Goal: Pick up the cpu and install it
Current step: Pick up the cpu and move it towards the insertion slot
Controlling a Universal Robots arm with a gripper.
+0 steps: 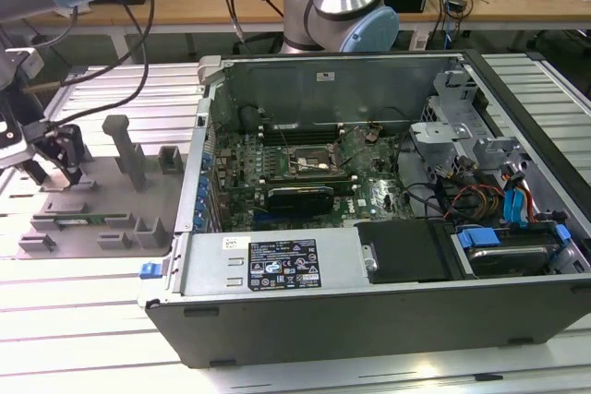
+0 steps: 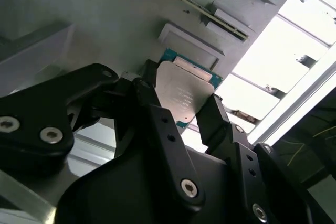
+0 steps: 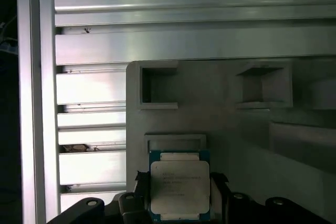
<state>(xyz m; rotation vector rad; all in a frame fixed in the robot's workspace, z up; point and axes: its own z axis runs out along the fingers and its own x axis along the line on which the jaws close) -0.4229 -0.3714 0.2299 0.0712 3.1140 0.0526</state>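
The cpu (image 3: pixel 180 186), a flat square chip with a silvery top and a green rim, sits between the two black fingers of my gripper (image 3: pixel 180 182). Both fingers press against its opposite edges in both wrist views, so the gripper (image 2: pixel 182 102) is shut on the cpu (image 2: pixel 185 94). In the exterior view the gripper (image 1: pixel 57 171) hangs over the grey fixture tray (image 1: pixel 111 205) at that view's left, outside the computer. The black-and-metal socket frame (image 1: pixel 309 165) lies on the green motherboard inside the open case, well off toward the exterior view's right.
The open computer case (image 1: pixel 369 292) has tall metal walls, cables and a drive bay (image 1: pixel 503 246). Upright grey posts (image 1: pixel 120 140) and pockets stand on the fixture tray. A narrow green stick (image 1: pixel 78 220) lies in a tray slot. The arm's base (image 1: pixel 337 6) rises behind the case.
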